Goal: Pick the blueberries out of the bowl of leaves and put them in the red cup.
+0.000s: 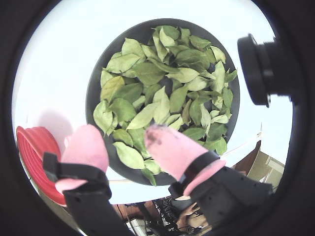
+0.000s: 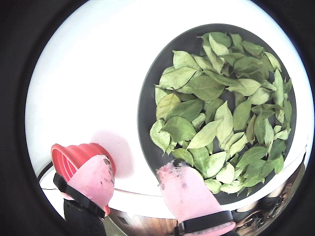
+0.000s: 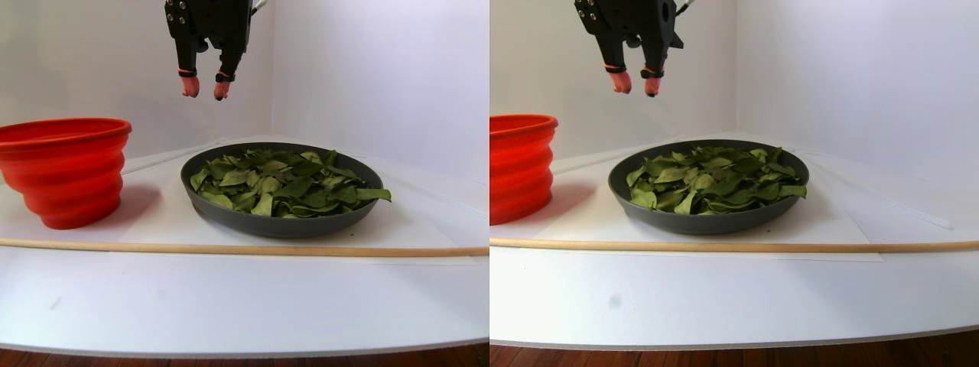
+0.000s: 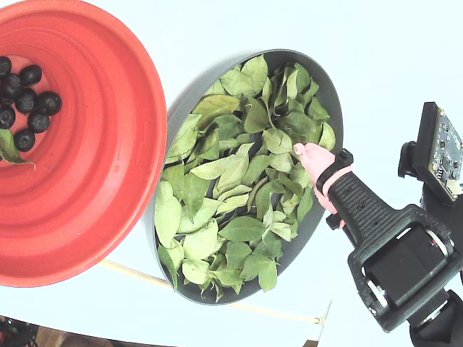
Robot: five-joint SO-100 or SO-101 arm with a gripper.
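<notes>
The two-finger gripper (image 3: 203, 90), its fingertips (image 1: 170, 147) sheathed in pink rubber and bound with black bands, hangs high above the white table (image 3: 229, 306), well clear of everything on it. Its jaws stand spread apart with nothing between them; dark smudges mark the pink tips in both wrist views.

In the stereo pair view the oval dark grey bowl (image 3: 229, 218) sits in the middle of the table, heaped with light to mid green pointed leaves (image 3: 283, 183). The gripper hovers above the bowl's far-left side. To the left of the bowl, close but apart from it, stands the large orange-red ribbed plastic cup (image 3: 65, 176). A thin pale wooden rod (image 3: 229, 248) lies across the table on the near side of both vessels.

In the fixed view from above, the small round dark blueberries (image 4: 25, 101) lie clustered on the flat bottom of the red cup, at the picture's left edge, with a single green leaf (image 4: 9, 148) beside them. No berry can be made out among the leaves in the bowl in any view; whether any lie hidden beneath them cannot be told.

In a wrist view a second black camera module (image 1: 261, 69) juts in from the right.
</notes>
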